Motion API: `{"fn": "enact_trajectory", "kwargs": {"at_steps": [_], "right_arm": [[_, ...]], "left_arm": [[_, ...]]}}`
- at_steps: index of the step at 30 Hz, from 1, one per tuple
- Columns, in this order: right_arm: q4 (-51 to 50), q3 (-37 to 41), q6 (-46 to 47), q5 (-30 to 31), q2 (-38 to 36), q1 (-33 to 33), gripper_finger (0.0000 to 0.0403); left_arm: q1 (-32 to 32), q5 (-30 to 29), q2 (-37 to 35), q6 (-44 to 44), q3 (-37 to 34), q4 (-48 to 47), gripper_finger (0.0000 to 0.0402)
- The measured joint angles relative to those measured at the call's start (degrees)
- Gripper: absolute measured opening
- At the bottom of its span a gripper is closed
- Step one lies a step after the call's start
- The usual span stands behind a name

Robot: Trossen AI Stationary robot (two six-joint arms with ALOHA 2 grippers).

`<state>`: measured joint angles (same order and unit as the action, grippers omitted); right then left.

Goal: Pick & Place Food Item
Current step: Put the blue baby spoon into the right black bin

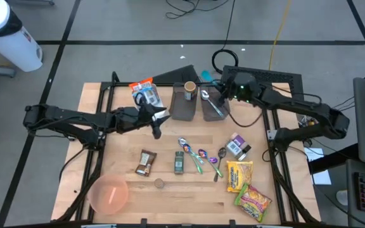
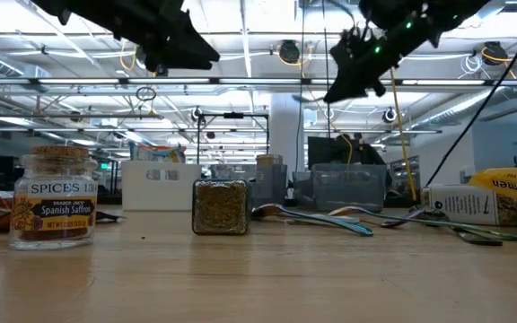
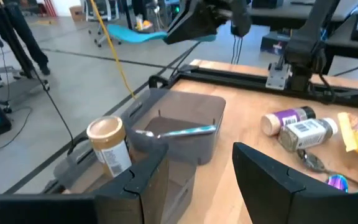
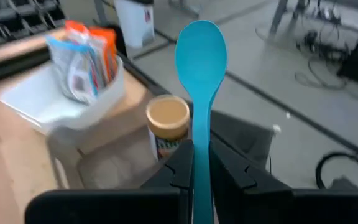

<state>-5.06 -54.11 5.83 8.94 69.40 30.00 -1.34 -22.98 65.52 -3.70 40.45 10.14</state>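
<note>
Right gripper [image 4: 194, 171] pinches a teal spoon [image 4: 200, 56] above the bins [image 1: 184, 106]; left gripper [image 3: 194, 180] hovers nearby, jaws spread.

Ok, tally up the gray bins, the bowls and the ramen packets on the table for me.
gray bins: 2
pink bowl: 1
ramen packets: 2
Total: 5
</note>
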Motion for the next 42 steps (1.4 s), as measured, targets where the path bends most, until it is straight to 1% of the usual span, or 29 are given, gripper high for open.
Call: {"fn": "enact_trajectory", "kwargs": {"at_steps": [8,12,14,18,24,26,30,34,38,42], "right_arm": [[0.06,0.0,2.92,0.68,9.89,0.79,0.0018],[-0.37,0.0,5.14,2.92,13.19,0.77,0.0018],[0.15,0.57,6.24,3.12,14.07,0.74,0.0018],[2.74,3.59,8.44,3.28,14.33,0.68,0.0018],[13.01,10.65,11.95,2.8,13.71,0.66,0.0018],[16.03,12.93,12.82,1.47,13.72,0.68,0.0018],[20.5,15.64,13.03,1.2,14.12,0.5,0.0018],[21.11,16.31,13.04,1.06,14.11,0.5,0.0018],[22.1,16.29,12.52,-3.14,14.11,1.17,0.0018],[21.39,14.86,11.26,-5.11,14.13,2.42,0.0018]], "left_arm": [[0.0,-0.02,0.02,-4.34,0.0,-7.78,0.0186],[0.0,-0.02,0.02,-5.13,0.0,-9.77,0.0186],[0.0,-0.02,0.02,-5.47,0.0,-10.38,0.0186],[0.0,-0.02,0.02,-5.47,0.0,-11.32,0.0186],[0.0,-0.02,0.02,-4.34,0.0,-11.73,0.0186],[-0.04,-0.04,0.02,-4.23,0.0,-11.71,0.0186],[-0.26,-0.04,0.02,-4.0,0.0,-11.68,0.0186],[-0.7,-0.04,0.02,-3.94,0.0,-11.62,0.0186],[-0.93,-0.04,0.02,-4.18,0.0,-11.32,0.0186],[-0.94,-0.04,0.02,-4.09,0.0,-10.24,0.0186]]}}
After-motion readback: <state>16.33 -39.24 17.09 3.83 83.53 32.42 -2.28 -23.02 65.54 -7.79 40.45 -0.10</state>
